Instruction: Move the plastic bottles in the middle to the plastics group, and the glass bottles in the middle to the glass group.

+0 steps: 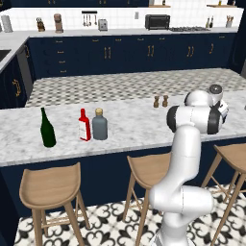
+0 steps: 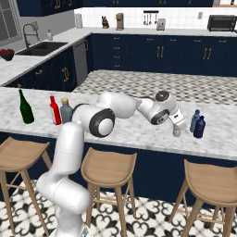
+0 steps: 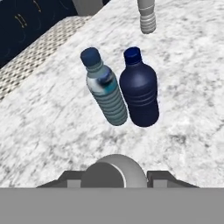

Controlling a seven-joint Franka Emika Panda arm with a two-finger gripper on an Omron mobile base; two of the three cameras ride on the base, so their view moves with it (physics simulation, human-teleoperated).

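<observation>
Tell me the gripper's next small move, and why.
Probably ease the pale bottle straight down, then open. The gripper looks shut on it, close beside the grey-blue bottle and the navy bottle, which stand together on the counter. Whether its base touches the counter, I cannot tell.

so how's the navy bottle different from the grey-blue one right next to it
The navy bottle is one solid dark blue, while the grey-blue bottle is pale and see-through with a darker cap. The navy bottle is broader in the body; the grey-blue bottle is slimmer. Both are ribbed, capped, similar in height and stand upright side by side on the marble counter.
</observation>
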